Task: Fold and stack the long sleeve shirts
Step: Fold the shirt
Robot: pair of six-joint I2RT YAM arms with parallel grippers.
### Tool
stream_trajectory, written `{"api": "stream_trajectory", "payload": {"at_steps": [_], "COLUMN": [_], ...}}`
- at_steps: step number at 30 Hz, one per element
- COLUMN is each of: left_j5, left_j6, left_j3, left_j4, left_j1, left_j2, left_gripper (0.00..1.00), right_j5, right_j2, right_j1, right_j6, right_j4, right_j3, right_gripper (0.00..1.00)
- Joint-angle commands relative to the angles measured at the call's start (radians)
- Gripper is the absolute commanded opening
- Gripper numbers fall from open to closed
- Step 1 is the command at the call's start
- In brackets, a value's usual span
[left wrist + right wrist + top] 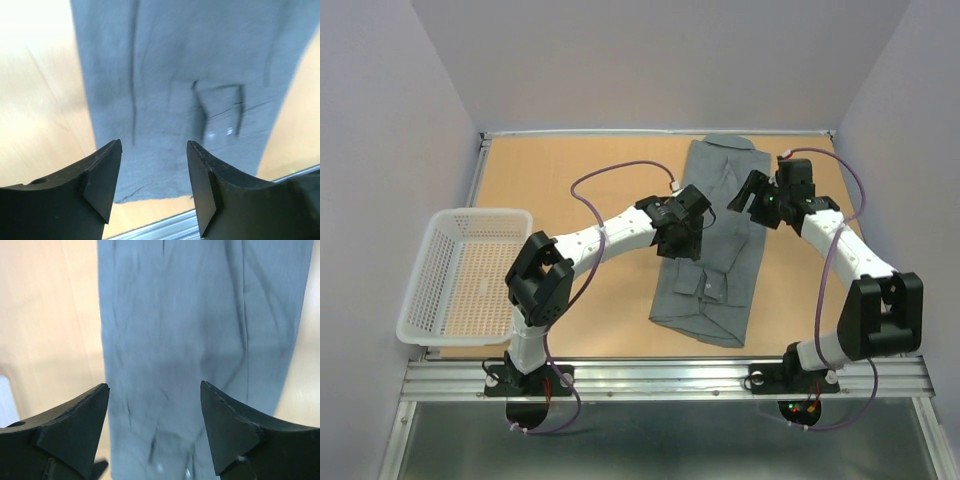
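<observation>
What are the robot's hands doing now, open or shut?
Left gripper: open, empty, above the grey shirt.
Right gripper: open, empty, also above it.

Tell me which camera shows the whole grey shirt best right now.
Top external. It shows the grey shirt end to end, a long folded strip running from the collar at the far side to the near end. The left wrist view catches only the near end by the table edge. The right wrist view shows only a blurred middle stretch.

The shirt [720, 290] lies on the table [580, 160], basket [480, 213] at the left edge.
</observation>
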Motion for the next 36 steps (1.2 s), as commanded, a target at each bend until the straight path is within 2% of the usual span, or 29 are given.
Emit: {"api": "stream_trajectory", "payload": {"at_steps": [1, 3, 6, 7, 10, 14, 17, 20, 24, 28, 31, 36], "left_j5": [-0.008, 0.061, 0.118, 0.141, 0.172, 0.218, 0.262, 0.290, 0.314, 0.368, 0.391, 0.377], "left_j6": [0.184, 0.229, 0.313, 0.335, 0.401, 0.435, 0.441, 0.441, 0.438, 0.424, 0.397, 0.329], "left_j3": [0.081, 0.078, 0.097, 0.101, 0.108, 0.088, 0.042, -0.022, -0.088, -0.149, -0.218, -0.384], "left_j4": [0.078, 0.159, 0.215, 0.223, 0.241, 0.249, 0.261, 0.279, 0.278, 0.278, 0.302, 0.356], "left_j1": [0.013, 0.022, 0.034, 0.037, 0.047, 0.070, 0.085, 0.096, 0.102, 0.103, 0.102, 0.103], "left_j2": [-0.024, 0.009, 0.074, 0.089, 0.154, 0.218, 0.234, 0.223, 0.218, 0.207, 0.177, 0.077], "left_gripper": [0.58, 0.51, 0.44, 0.43, 0.42, 0.40, 0.36, 0.36, 0.36, 0.36, 0.36, 0.36], "right_j5": [-0.113, -0.150, -0.193, -0.202, -0.228, -0.231, -0.245, -0.277, -0.300, -0.397, -0.457, -0.452], "right_j2": [0.130, 0.203, 0.338, 0.375, 0.496, 0.609, 0.643, 0.668, 0.694, 0.748, 0.797, 0.835], "right_j1": [-0.064, -0.073, -0.085, -0.087, -0.088, -0.091, -0.125, -0.159, -0.203, -0.208, -0.200, -0.141], "right_j6": [0.103, 0.149, 0.218, 0.233, 0.276, 0.308, 0.339, 0.351, 0.300, 0.250, 0.235, 0.166], "right_j4": [0.207, 0.299, 0.413, 0.433, 0.563, 0.637, 0.804, 0.869, 0.873, 0.869, 0.863, 0.766], "right_j3": [0.133, 0.167, 0.220, 0.233, 0.269, 0.262, 0.179, 0.116, 0.087, 0.107, 0.139, 0.226], "right_gripper": [0.75, 0.72, 0.56, 0.46, 0.35, 0.29, 0.28, 0.28, 0.29, 0.34, 0.37, 0.43]}}
